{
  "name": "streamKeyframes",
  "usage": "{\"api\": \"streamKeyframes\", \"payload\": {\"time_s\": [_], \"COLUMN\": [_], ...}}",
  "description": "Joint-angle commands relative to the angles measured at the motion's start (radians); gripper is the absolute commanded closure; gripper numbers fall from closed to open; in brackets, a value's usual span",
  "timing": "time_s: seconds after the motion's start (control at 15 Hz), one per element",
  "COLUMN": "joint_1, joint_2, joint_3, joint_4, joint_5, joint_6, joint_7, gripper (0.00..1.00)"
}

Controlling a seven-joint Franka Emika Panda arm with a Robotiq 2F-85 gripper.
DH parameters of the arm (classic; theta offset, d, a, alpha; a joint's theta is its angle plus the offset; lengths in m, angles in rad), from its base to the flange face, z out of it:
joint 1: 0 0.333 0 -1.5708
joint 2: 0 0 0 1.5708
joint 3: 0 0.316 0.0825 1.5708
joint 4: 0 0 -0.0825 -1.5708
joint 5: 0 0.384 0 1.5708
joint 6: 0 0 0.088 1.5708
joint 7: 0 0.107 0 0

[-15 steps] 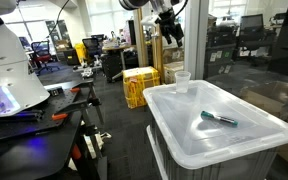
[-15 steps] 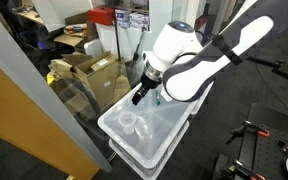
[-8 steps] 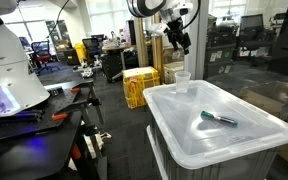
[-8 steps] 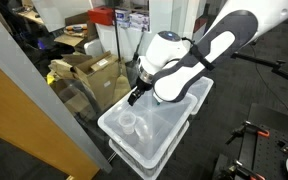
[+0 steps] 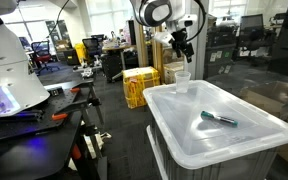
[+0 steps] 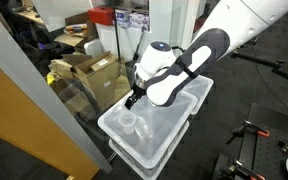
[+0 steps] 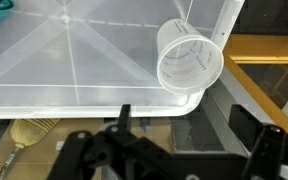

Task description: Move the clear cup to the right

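The clear cup (image 5: 182,79) stands upright at a corner of the white translucent bin lid (image 5: 214,135), also seen in an exterior view (image 6: 129,122) and in the wrist view (image 7: 189,58). My gripper (image 5: 181,43) hangs open and empty above the cup, a short way off. It also shows in an exterior view (image 6: 134,98), and its dark fingers (image 7: 184,140) lie below the cup in the wrist view. A dark teal-capped marker pen (image 5: 219,119) lies on the lid, away from the cup.
The lid tops a white bin (image 6: 149,140) beside a glass partition (image 6: 54,110). Cardboard boxes (image 6: 94,70) stand behind it. A yellow crate (image 5: 139,85) sits on the floor, and a dark workbench (image 5: 34,120) with tools stands alongside.
The gripper has come down and moved closer to the cup. The cup and the marker have not moved.
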Motion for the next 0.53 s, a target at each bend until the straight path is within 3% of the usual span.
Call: {"api": "streamKeyframes", "payload": {"time_s": [0.0, 0.47], "joint_1": [-0.009, -0.017], "joint_2": [0.062, 0.147], "joint_3": [0.009, 0.018], "joint_4": [0.077, 0.16], "joint_5": [0.006, 0.013], "joint_6": [-0.041, -0.076], "joint_7": [-0.017, -0.015], "gripper": [0.0, 0.0]}}
